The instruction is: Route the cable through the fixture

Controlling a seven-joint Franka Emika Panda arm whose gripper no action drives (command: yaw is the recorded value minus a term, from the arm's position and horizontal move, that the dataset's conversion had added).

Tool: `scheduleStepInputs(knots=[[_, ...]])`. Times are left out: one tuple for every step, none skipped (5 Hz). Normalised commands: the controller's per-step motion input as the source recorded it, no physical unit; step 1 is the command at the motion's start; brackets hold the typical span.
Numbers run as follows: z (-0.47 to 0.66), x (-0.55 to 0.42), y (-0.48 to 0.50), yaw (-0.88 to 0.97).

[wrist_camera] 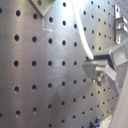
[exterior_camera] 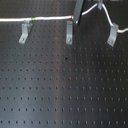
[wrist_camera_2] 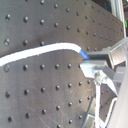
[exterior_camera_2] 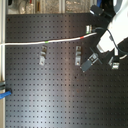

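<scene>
The cable (exterior_camera: 50, 19) is a thin white cord lying across the far part of the black pegboard in both exterior views, with a green band (exterior_camera: 32, 19) and a red band (exterior_camera: 74, 17). Three metal fixture clips (exterior_camera: 70, 34) stand in a row just in front of it. The cord crosses the top of the clip (exterior_camera: 23, 34) at the first exterior view's left; whether it runs through that clip I cannot tell. My gripper (exterior_camera: 78, 15) is shut on the cable at a blue band, between the middle clip and the one at the first exterior view's right. In the second wrist view the cord (wrist_camera_2: 45, 49) runs into the fingers (wrist_camera_2: 92, 64).
Beyond the gripper the cord (exterior_camera: 107, 17) loops up and back down past the clip (exterior_camera: 113, 35) at the first exterior view's right. The pegboard (exterior_camera: 60, 90) stretches toward the front. The white arm (exterior_camera_2: 112, 35) hangs over the second exterior view's right side.
</scene>
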Motion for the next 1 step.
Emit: scheduleStepInputs(knots=[[0.7,-0.047,0.284,-0.1]])
